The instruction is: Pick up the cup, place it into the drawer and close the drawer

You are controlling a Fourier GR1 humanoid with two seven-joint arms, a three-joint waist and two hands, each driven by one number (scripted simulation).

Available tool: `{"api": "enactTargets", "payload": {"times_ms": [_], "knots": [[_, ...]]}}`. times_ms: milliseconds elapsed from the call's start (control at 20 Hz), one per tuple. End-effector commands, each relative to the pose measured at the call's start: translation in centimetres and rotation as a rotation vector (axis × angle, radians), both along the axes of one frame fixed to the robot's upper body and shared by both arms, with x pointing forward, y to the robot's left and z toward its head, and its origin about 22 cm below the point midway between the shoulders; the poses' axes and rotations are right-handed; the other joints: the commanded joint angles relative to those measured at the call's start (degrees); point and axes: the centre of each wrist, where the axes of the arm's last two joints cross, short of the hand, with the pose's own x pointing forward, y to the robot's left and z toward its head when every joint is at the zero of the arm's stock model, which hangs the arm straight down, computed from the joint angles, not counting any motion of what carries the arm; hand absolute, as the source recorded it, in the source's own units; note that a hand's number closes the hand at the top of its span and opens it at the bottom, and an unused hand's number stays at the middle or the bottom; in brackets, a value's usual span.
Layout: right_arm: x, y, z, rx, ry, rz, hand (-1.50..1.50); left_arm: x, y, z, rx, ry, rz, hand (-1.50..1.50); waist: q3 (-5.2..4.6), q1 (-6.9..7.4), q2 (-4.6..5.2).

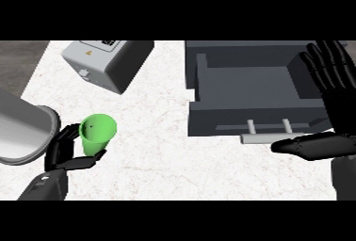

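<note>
While your left hand (pixel 68 153) curls fingers and thumb round the green cup (pixel 96 134) at lower left of the marble counter (pixel 160 155), your right hand (pixel 332 94) rests at the right edge, fingers straight, holding nothing, beside the open grey drawer (pixel 250 92). A white box (pixel 104 63) sits upper left.

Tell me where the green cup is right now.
In the head view the green cup is at the counter's lower left, with the left hand around it, beside a large grey cylinder and well left of the open drawer.
</note>
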Motion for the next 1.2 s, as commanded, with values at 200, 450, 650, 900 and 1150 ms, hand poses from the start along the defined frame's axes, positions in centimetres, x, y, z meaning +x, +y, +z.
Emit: {"api": "enactTargets", "payload": {"times_ms": [200, 450, 650, 900, 1150], "knots": [[-0.6, -0.5, 0.1, 0.009, 0.007, -0.006, -1.5, 0.8, -6.8, -1.7, 0.11, -0.153, 0.215, 1.5, 0.05, -0.51, -0.06], [0.4, -1.0, -0.1, 0.009, -0.007, -0.006, -1.5, 4.8, -6.6, 1.7, -0.145, -0.311, 0.038, 1.5, 0.15, 0.75, -0.33], [-0.2, 1.0, -2.2, -0.006, 0.028, -0.005, -1.5, 7.6, -7.9, 4.1, -0.142, -0.322, -0.111, 1.5, 0.2, 0.89, -0.4], [0.0, 0.1, -0.9, 0.005, 0.02, -0.032, -1.5, 11.9, -13.8, 9.1, -0.115, -0.394, -0.2, 1.5, 0.31, 1.69, -1.0], [0.5, -0.2, -0.8, 0.001, 0.021, -0.053, -1.5, 15.4, -17.5, 16.0, -0.105, -0.399, -0.325, 1.5, 0.32, 1.98, -0.93]]}}
